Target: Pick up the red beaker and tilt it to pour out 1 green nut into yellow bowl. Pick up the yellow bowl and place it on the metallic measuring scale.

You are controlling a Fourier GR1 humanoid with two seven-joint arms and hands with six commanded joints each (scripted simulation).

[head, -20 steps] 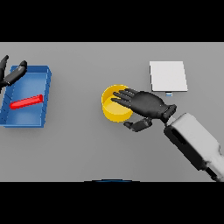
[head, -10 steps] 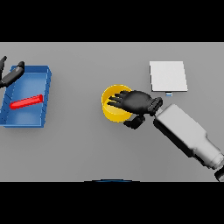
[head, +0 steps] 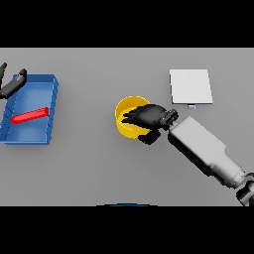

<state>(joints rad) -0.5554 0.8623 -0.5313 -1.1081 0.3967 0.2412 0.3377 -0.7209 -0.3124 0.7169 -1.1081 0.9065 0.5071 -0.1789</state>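
- Right hand (head: 149, 117) now sits over the near-right rim of the yellow bowl (head: 125, 115); a second ago it lay flatter, fingers stretched across the bowl's right side
- Fingers have curled down over the rim, thumb tucked against the outer wall below: hand closing on the bowl, grip looks near complete but not proven firm
- Forearm has swung in closer and slightly shallower from the lower right
- Bowl itself has not shifted; it rests on the grey table (head: 99, 168), mid-scene
- Metallic measuring scale (head: 191, 86) lies up and to the right of the bowl, near but apart, nothing on it
- Red beaker (head: 30, 116) lies on its side in the blue tray (head: 51, 104) at far left
- Left hand (head: 13, 83) idle at the tray's far-left corner, fingers relaxed, holding nothing
- Reading: task has reached the bowl-to-scale step; next comes a lift, then a short carry right and away
- No green nut visible in the bowl; hand hides much of the inside
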